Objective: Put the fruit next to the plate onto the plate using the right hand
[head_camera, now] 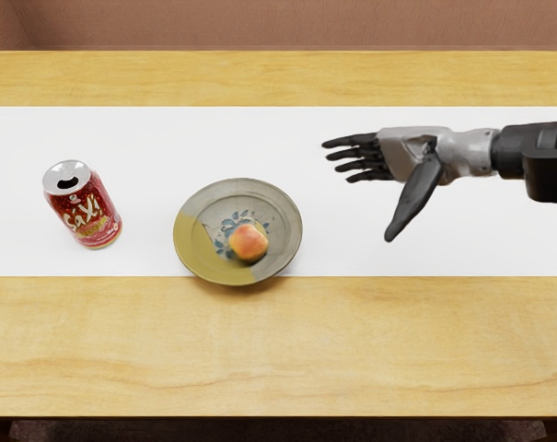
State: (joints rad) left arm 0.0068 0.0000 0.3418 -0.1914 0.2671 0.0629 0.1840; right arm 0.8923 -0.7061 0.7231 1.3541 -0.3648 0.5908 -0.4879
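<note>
- The wooden table (278, 341) fills the view, and a broad white strip (168, 138) runs across its middle. Everything stands on that strip.
- The right arm comes in from the right edge, and its robot hand (400, 155) hangs over the white strip, well apart from the plate. The fingers are spread and point left, the thumb hangs down toward the table, and the hand holds nothing. The left arm does not show.
- The plate (191, 241) is a shallow glazed dish, part grey and part mustard, near the strip's front edge. It looks hard and smooth, so a round thing set on it could roll toward the rim.
- A red drinks can (83, 207) stands to the left, apart from the plate and tilted slightly. It plays no part in the task.
- The fruit (249, 242) is small, round and orange-red, like a peach or an apple. It lies on the plate, just right of the plate's middle and inside the rim, so the placement looks done.
- Judged by its size, the fruit is light. It is probably firm, with smooth skin that could slip.
- If it needed taking up, a grasp from above with thumb and fingers on opposite sides of its widest part would suit, using mild pressure to avoid bruising.
</note>
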